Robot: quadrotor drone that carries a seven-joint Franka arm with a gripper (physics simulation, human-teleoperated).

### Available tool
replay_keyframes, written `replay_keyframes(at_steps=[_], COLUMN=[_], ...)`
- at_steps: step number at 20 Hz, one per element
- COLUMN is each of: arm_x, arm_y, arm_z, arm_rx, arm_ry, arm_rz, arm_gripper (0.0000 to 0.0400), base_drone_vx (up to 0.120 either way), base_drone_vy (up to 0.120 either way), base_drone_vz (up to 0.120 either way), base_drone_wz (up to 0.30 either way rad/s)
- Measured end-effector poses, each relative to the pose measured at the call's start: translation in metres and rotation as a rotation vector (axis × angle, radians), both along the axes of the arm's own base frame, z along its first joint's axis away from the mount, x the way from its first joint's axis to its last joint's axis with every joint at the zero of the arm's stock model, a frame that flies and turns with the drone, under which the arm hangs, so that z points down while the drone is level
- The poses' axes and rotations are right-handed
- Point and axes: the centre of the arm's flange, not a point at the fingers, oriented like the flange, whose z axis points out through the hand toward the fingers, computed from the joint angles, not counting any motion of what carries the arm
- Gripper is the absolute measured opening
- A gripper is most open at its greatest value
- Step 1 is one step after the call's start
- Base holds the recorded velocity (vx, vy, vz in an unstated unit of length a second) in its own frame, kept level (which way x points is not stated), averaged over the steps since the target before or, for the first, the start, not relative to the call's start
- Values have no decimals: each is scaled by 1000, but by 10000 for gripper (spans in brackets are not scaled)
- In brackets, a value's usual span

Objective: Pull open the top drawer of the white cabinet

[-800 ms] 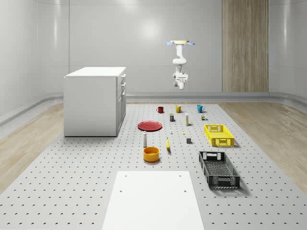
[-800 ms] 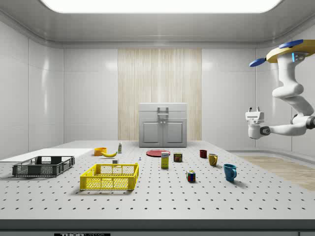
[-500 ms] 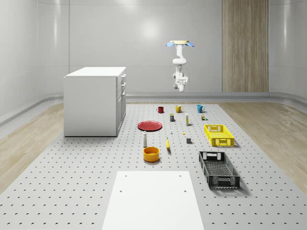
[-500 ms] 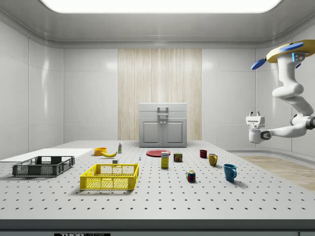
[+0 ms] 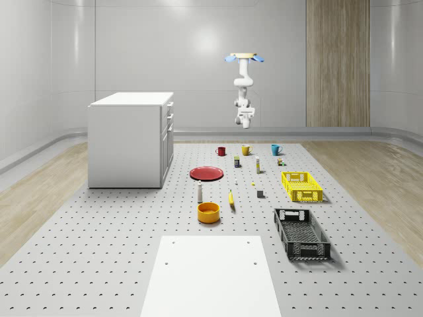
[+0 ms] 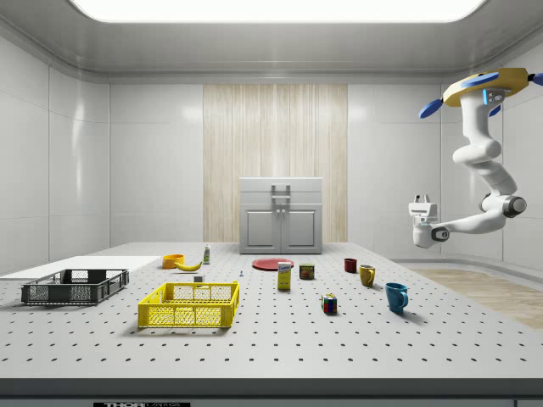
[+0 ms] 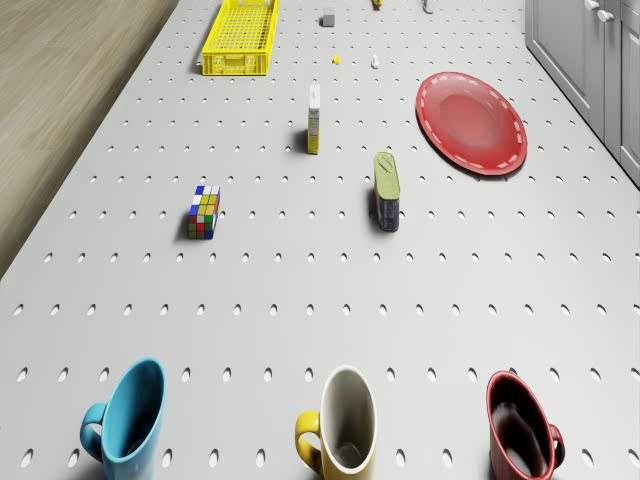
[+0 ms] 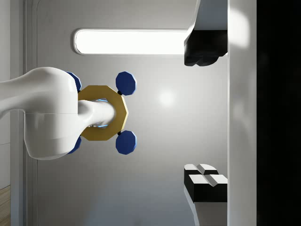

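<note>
The drone (image 5: 244, 58) hovers high over the far edge of the desk (image 5: 99, 251), above the row of mugs. Its claw (image 8: 207, 113) is spread wide and holds nothing, apparently pointing upward. The white cabinet (image 5: 131, 139) stands at about ten o'clock in the whole-scene view, well apart, and its top drawer (image 6: 281, 187) looks shut. The approach, the grasp and the pull all remain.

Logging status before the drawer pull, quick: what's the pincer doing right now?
Pincer: open, holding nothing, pointing up at the yellow drone body, far from the white cabinet.
</note>
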Motion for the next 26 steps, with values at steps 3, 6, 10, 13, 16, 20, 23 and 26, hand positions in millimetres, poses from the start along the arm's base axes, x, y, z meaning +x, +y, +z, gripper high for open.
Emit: replay_keyframes(at_steps=[3, 6, 10, 13, 16, 20, 23, 26], arm_x=[0, 0, 1, 2, 2, 2, 2, 2], arm_y=[0, -8, -65, -86, -95, -98, -99, -99], arm_z=[4, 6, -19, -44, -62, -77, -83, -87], arm_rx=[0, 91, 720, 1053, 1265, 1421, 1483, 1519], arm_ry=[-2, -3, 3, 6, 7, 8, 9, 9], arm_rz=[0, -2, 4, 9, 11, 13, 14, 15], arm_gripper=[306, 306, 312, 311, 309, 307, 306, 306], base_drone_vx=[120, 120, 120, 120, 120, 120, 120, 120], base_drone_vy=[-120, -120, -120, -120, -120, -120, -120, -120], base_drone_vz=[120, 120, 120, 120, 120, 120, 120, 120], base_drone_wz=[0, 0, 0, 0, 0, 0, 0, 0])
